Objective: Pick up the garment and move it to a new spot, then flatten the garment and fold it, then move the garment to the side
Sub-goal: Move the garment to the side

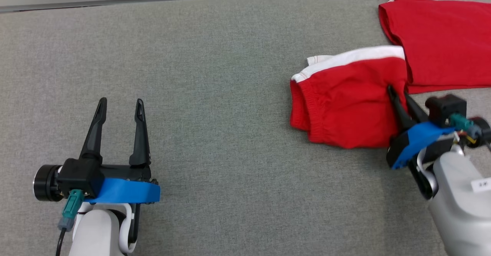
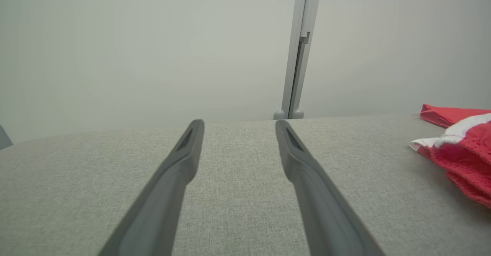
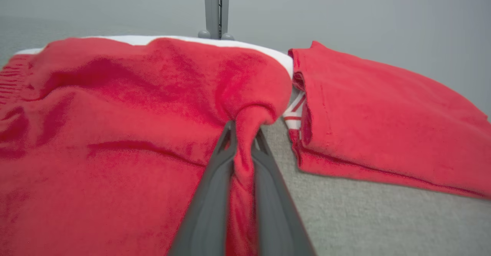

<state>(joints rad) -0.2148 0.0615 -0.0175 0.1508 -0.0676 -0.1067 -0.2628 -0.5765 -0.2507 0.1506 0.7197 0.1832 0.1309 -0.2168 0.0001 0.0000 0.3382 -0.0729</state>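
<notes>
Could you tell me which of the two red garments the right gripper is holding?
The white-banded garment, pinched by the right gripper; the other red garment lies flat beside it.

Grey woven-fabric table top (image 1: 215, 76): crumpled red cloth garment w/ white band (image 1: 345, 106) lies nr right edge, just beside flat red folded cloth (image 1: 441, 37) at far-right corner.

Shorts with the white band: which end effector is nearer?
Right. The right end effector is shut on a pinch of the shorts at their right edge; the left end effector stands open over the table, well to their left.
</notes>
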